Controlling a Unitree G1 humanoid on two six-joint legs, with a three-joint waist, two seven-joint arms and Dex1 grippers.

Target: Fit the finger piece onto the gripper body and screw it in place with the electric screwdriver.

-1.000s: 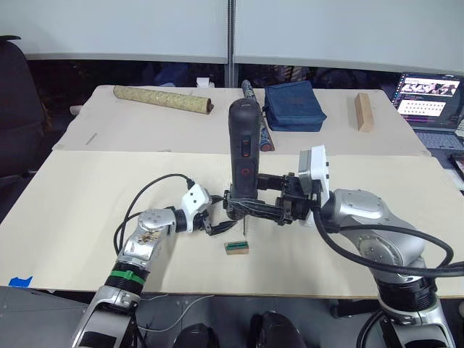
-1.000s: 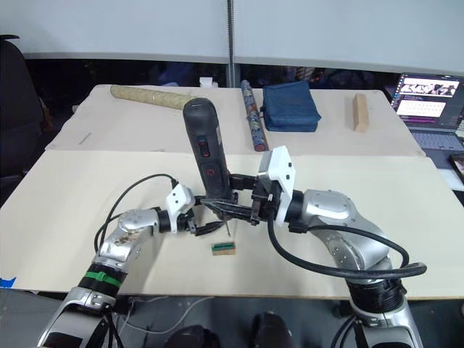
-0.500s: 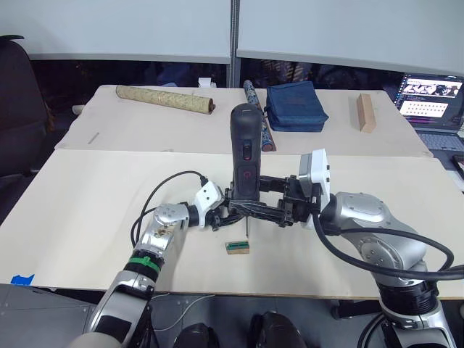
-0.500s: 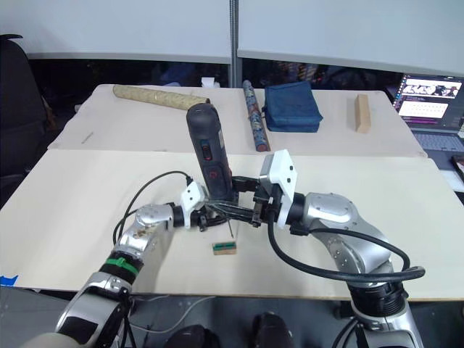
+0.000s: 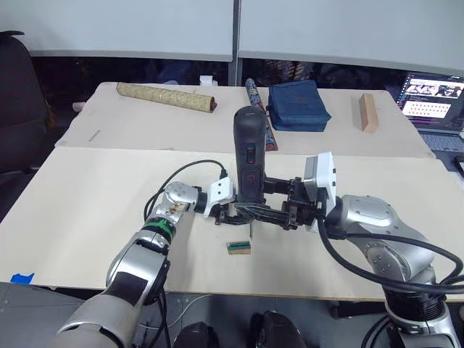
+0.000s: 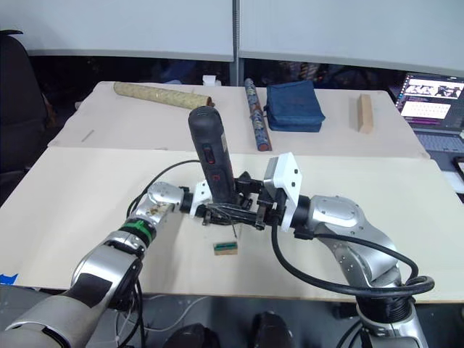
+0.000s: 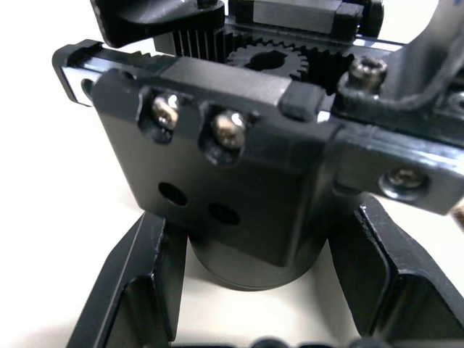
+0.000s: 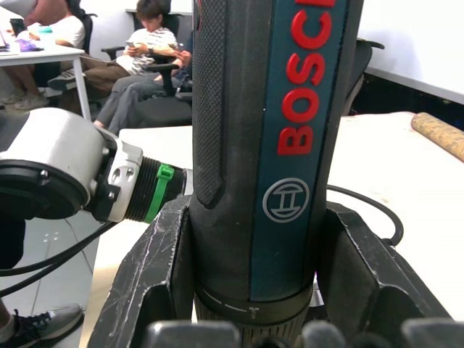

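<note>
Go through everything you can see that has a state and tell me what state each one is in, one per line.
electric screwdriver: upright, clamped in the right gripper, bit pointing down
gripper body: part of the right gripper, two screws seated
laptop: open, screen lit
patterned rolled tube: lying flat
blue pouch: lying flat

A tan patterned roll point(image 5: 165, 96) is lying along the far left of the counter point(image 5: 87, 210). A thinner dark patterned tube point(image 6: 254, 124) is lying near the far middle, just beside a folded blue cloth point(image 5: 298, 105). A wooden block point(image 5: 368, 112) is sitting further right, apart from the cloth. A laptop point(image 5: 431, 106) is showing a lit screen at the far right edge. A small green and brown block point(image 5: 238, 247) is resting near the front edge. People point(image 8: 141, 51) are sitting on chairs in the background.
</note>
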